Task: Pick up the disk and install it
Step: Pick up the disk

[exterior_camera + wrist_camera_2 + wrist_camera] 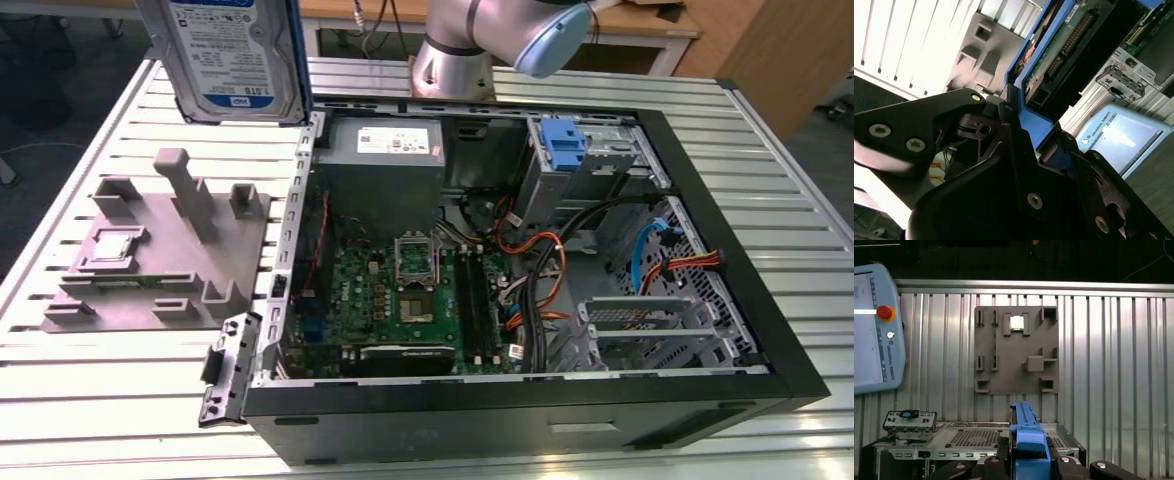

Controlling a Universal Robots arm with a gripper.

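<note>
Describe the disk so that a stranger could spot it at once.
Start at the open black computer case on the slatted metal table. Above its far corner on the exterior view's left hangs the flat silver-grey disk. Its blue plastic frame sets it apart from the grey boxy power supply inside, also white-labelled.

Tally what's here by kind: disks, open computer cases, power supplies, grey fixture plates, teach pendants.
disk: 1
open computer case: 1
power supply: 1
grey fixture plate: 1
teach pendant: 1
Total: 5
</note>
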